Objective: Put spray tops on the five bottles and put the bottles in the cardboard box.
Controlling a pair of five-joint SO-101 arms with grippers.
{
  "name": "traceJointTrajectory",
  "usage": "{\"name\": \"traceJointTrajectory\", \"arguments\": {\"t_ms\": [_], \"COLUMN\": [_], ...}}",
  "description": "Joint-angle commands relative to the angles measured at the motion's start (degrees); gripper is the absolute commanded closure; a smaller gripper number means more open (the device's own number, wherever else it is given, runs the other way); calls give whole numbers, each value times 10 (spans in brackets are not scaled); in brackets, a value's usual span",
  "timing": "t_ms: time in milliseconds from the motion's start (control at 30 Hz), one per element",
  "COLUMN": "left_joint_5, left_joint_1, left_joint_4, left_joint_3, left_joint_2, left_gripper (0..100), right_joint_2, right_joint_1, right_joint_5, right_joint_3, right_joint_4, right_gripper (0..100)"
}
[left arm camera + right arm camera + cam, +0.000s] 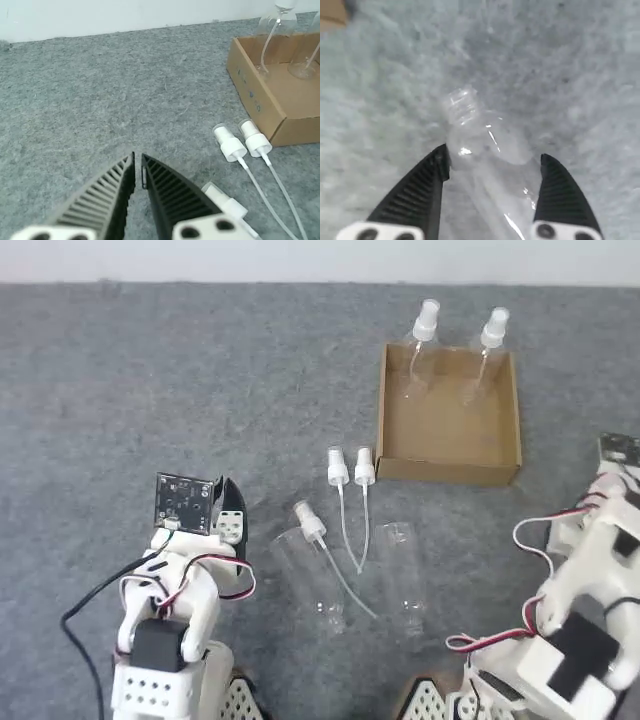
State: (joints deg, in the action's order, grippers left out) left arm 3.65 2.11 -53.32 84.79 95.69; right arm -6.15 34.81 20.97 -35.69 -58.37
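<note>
One clear bottle [487,142] sits clamped in the right claw [492,154] — left claw [138,158] pinched together.

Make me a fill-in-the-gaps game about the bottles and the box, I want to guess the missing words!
1. The number of bottles standing in the cardboard box is ___.
2. Open or shut? The left gripper is ___.
3. Next to the box, the number of spray tops lying side by side is ___.
4. The colour of the table is ___.

Missing words: two, shut, two, grey.
</note>
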Motion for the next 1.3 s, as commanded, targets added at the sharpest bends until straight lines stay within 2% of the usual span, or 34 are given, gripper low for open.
{"name": "traceJointTrajectory", "arguments": {"t_ms": [0, 67, 200, 300, 433, 600, 833, 1067, 1267], "left_joint_5": [-6, -6, -6, -6, -6, -6, -6, -6, -6], "left_joint_1": [-3, -3, -4, -4, -4, -4, -4, -4, -4], "left_joint_4": [-3, -3, -3, -3, -3, -3, -3, -3, -3], "left_joint_3": [-4, -4, -4, -4, -4, -4, -4, -4, -4], "left_joint_2": [-2, -2, -2, -2, -2, -2, -2, -2, -2], "left_gripper": [988, 988, 988, 988, 988, 988, 988, 988, 988], "right_joint_2": [-6, -6, -6, -6, -12, -6, 42, 80, 75], "right_joint_1": [-29, -39, -38, -36, -43, -54, -64, -60, -47], "right_joint_5": [-33, -30, -5, 15, 76, 184, 224, 224, 157], "right_joint_3": [59, 72, 84, 84, 99, 127, 86, 84, 85], "right_joint_4": [-37, -61, -90, -89, -89, -111, -83, -86, -86], "right_gripper": [848, 812, 667, 630, 652, 749, 742, 752, 861]}}
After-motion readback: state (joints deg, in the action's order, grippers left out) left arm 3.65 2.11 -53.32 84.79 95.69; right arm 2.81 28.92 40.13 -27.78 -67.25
